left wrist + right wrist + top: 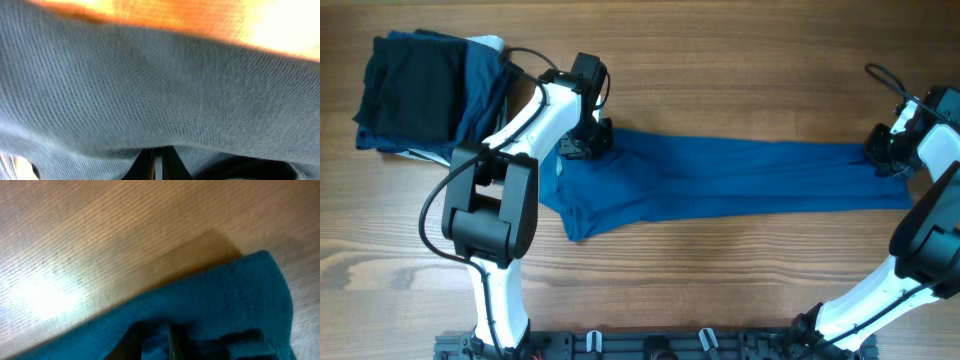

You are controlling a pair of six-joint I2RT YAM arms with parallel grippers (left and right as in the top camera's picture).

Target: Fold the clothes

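Observation:
The clothes (740, 180), a medium-blue shirt, lie on the wooden table as a long strip running left to right. My left gripper (588, 142) sits on the strip's upper left corner. In the left wrist view the blue knit (150, 85) fills the frame, and the left gripper (159, 162) is shut with a thin fold of it between the tips. My right gripper (880, 152) is at the strip's far right end. There the right gripper (154, 340) is part open around a bunch of the cloth (225, 295), close to its corner.
A stack of folded garments (420, 90), black on top of navy and pale grey, lies at the back left, just beyond the left arm. The arms' mounting rail (650, 345) runs along the front edge. Bare wood (100, 240) shows beyond the shirt's right end.

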